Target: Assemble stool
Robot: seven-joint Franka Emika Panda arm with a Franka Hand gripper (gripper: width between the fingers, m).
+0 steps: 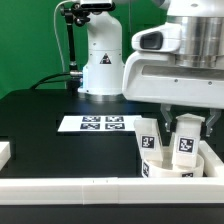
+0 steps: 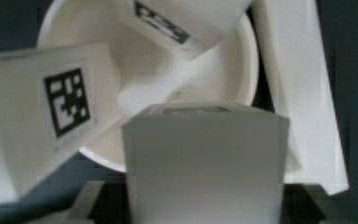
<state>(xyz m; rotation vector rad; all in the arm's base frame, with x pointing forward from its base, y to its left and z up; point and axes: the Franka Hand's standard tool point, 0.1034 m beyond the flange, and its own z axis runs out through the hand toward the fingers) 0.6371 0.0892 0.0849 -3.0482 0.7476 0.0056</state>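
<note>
Near the exterior view's right edge, close to the front rail [image 1: 90, 186], the seat [image 1: 172, 168] lies flat on the black desk [image 1: 40, 115]. It is a thick white disc with a square tag on its side wall. Three legs rise from it. The held leg [image 1: 186, 142] stands upright on the side toward the exterior view's right, with its tag facing the camera. The second leg [image 1: 148, 134] stands just beside it toward the left, leaning slightly, and also shows a tag.

My pincer [image 1: 186, 118] comes down from above and is clamped on the top of the held leg. In the wrist view that leg [image 2: 202, 150] is a plain white block filling the space between my two dark fingers [image 2: 98, 198], with my pincer [image 2: 202, 200] tight on its sides. Its lower end meets the seat [image 2: 149, 95], but I cannot tell whether it sits fully in a socket. The second leg [image 2: 51, 100] shows large at one side of the wrist view, tilted, with its tag clear. Beyond it a third tagged leg stands in the seat, leaning outward.

Further out, the marker board [image 1: 95, 124] lies flat on the desk, well apart from the seat toward the exterior view's left. My white arm base [image 1: 100, 60] stands behind the marker board.
</note>
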